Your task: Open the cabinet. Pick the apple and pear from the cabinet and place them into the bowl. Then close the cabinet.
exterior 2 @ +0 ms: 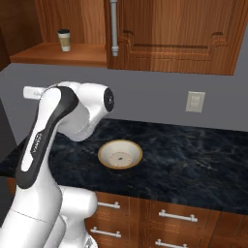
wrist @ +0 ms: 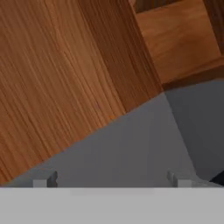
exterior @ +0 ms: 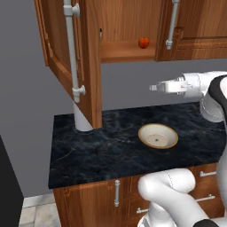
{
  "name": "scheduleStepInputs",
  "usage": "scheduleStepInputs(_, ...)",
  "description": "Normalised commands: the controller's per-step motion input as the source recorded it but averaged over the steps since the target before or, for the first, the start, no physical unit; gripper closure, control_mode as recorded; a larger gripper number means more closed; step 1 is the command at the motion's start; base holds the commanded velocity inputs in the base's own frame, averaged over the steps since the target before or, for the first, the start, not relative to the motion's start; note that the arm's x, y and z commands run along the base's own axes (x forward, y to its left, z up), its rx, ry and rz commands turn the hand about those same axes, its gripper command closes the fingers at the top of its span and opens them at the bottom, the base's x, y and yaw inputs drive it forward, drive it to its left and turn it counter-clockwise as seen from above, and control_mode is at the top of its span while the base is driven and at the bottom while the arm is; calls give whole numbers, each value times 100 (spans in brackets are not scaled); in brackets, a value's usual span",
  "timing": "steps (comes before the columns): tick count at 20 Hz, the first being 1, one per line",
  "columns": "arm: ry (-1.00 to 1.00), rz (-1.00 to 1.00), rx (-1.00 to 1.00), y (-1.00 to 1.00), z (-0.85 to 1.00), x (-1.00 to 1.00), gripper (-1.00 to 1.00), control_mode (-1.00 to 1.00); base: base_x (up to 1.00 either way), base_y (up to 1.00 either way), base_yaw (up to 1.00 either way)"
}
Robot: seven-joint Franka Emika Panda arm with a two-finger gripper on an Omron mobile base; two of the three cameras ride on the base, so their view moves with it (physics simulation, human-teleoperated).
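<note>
The cabinet stood with its left door swung open over the counter. The bowl sat empty below. The gripper hung to the left of the bowl, fingers spread wide, holding nothing. The apple lay on the shelf, higher than the gripper and slightly leftward. No pear could be made out.

Black marbled countertop; paper coffee cup, upright on shelf; wall outlet; lower drawers with silver handles; grey wall.
</note>
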Motion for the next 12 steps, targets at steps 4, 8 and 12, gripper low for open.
scheduleStepInputs(4,-24,-47,0,-81,26,-32,-100,-100,0,0,0)
scheduleStepInputs(8,-23,-50,0,-66,26,-30,-100,-100,0,0,0)
scheduleStepInputs(12,-20,-46,0,-40,38,-9,-100,-100,0,0,0)
